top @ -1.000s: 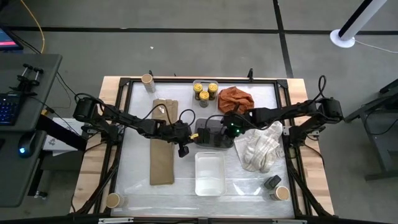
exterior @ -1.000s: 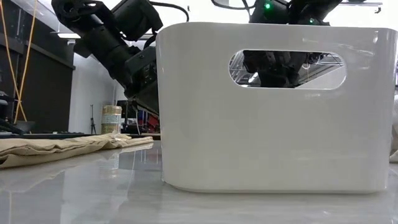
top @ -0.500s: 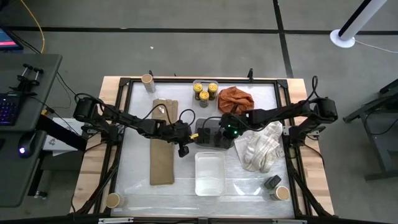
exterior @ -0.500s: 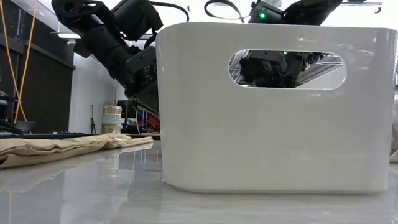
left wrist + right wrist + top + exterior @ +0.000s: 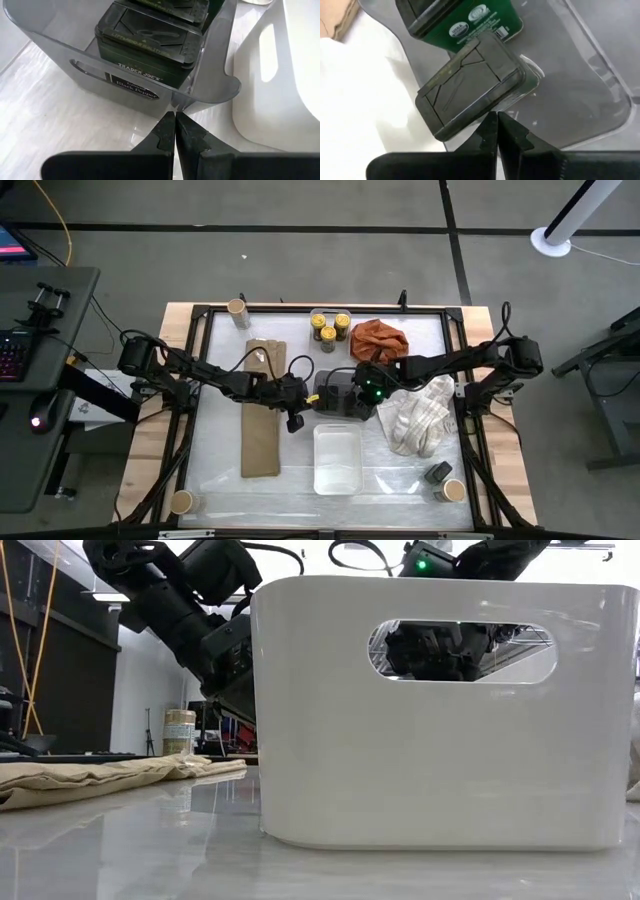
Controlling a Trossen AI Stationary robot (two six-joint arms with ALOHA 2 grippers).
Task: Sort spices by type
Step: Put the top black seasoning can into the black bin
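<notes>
Both grippers are closed and hold nothing: the left gripper (image 5: pixel 175 131) is just outside the grey tray (image 5: pixel 60 45), the right gripper (image 5: pixel 496 131) above it. Two tins (image 5: pixel 470 85) lie in this tray, and three jars (image 5: pixel 328 327) stand together behind it.

The right arm (image 5: pixel 450 363) now reaches slightly farther in over the grey tray (image 5: pixel 338 395) at the middle of the surface, its elbow pulled a little toward the tray. The right gripper (image 5: pixel 368 388) sits lower behind the white bin's (image 5: pixel 440 740) handle opening.
</notes>
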